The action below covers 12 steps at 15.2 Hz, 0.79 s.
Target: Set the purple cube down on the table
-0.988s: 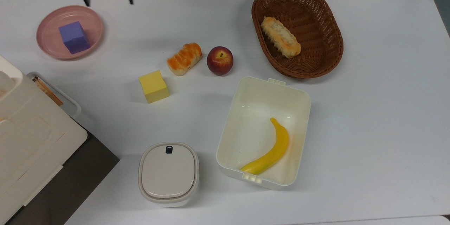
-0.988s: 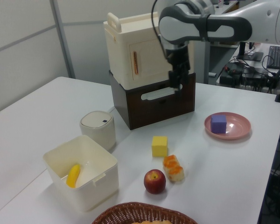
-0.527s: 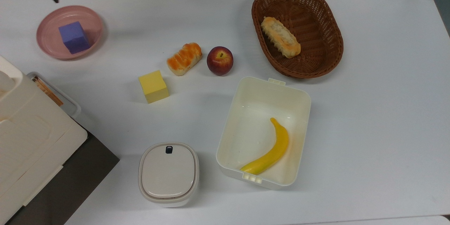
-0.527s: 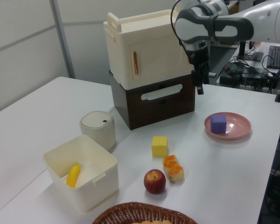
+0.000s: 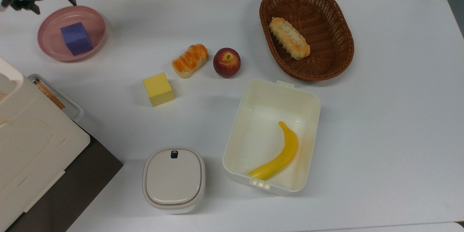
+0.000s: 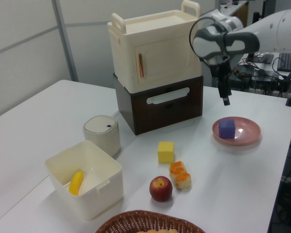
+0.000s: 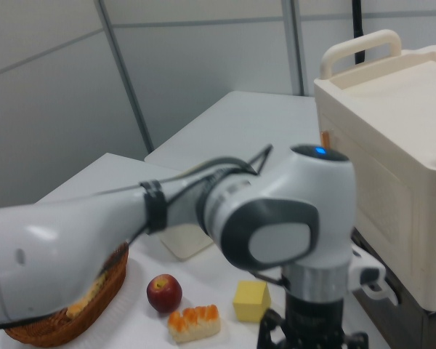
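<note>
The purple cube (image 5: 76, 38) (image 6: 227, 128) sits inside a pink round dish (image 5: 97, 25) (image 6: 250, 128) at the top view's far left, on the white table (image 5: 380, 116) (image 6: 39, 111). My gripper (image 5: 55, 6) (image 6: 226, 101) hangs above the dish's far rim, pointing down, a clear gap above the cube. Its fingers are spread open with nothing between them. In the right view the dish and the cube are out of frame.
A yellow cube (image 5: 158, 89), bread roll (image 5: 190, 60) and apple (image 5: 227, 62) lie mid-table. A wicker basket (image 5: 337, 18) holds bread, a white tub (image 5: 253, 101) holds a banana (image 5: 279, 156). A lidded pot (image 5: 174, 179) stands beside the tub, and stacked cream and brown boxes (image 6: 155, 82) stand near the dish.
My gripper has travelled to the top view's left and, in the left view, rightward and lower, ending over the pink dish. The cube has not moved.
</note>
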Available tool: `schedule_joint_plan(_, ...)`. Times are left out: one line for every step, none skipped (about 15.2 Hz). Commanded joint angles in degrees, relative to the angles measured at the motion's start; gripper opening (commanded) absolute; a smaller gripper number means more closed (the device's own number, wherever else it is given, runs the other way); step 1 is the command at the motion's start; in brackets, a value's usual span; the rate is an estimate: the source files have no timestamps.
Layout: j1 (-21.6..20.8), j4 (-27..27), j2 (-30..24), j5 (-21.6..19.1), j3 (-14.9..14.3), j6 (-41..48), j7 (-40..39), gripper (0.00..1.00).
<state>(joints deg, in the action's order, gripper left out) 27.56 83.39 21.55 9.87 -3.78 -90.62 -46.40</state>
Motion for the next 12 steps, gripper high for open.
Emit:
schedule_joint_plan(-0.3, 1.1, 2.7, 3.7, -0.2, -1.6, -2.3, 1.0)
schedule_joint_plan(-0.3, 1.2, 3.5, 3.8, -0.2, -1.6, -2.3, 1.0)
schedule_joint_plan(-0.4, 1.4, 4.0, 3.8, -0.2, -1.6, -2.0, 1.0)
schedule_joint_plan(-0.4, 1.5, 4.4, 3.8, -0.1, -1.6, -1.9, 1.0)
schedule_joint_plan(-0.5, 1.6, 4.7, 3.8, -0.1, -1.7, -1.9, 1.0)
schedule_joint_plan(-0.6, 1.8, 5.3, 3.8, -0.1, -1.7, -1.9, 1.0)
schedule_joint_plan(-0.7, 2.0, 5.8, 3.9, -0.1, -2.1, -1.9, 1.0)
schedule_joint_plan(-0.7, 2.3, 6.3, 3.9, -0.1, -3.2, -1.9, 1.0)
schedule_joint_plan(-0.8, 3.1, 6.4, 3.9, -0.1, -4.3, -1.8, 1.0)
schedule_joint_plan(-1.1, 3.6, 6.5, 3.8, -0.1, -5.5, -1.6, 1.0)
schedule_joint_plan(-1.1, 4.5, 6.5, 3.8, -0.1, -6.7, -1.5, 1.0)
schedule_joint_plan(-1.1, 5.5, 6.8, 3.8, -0.1, -8.3, -1.3, 1.0)
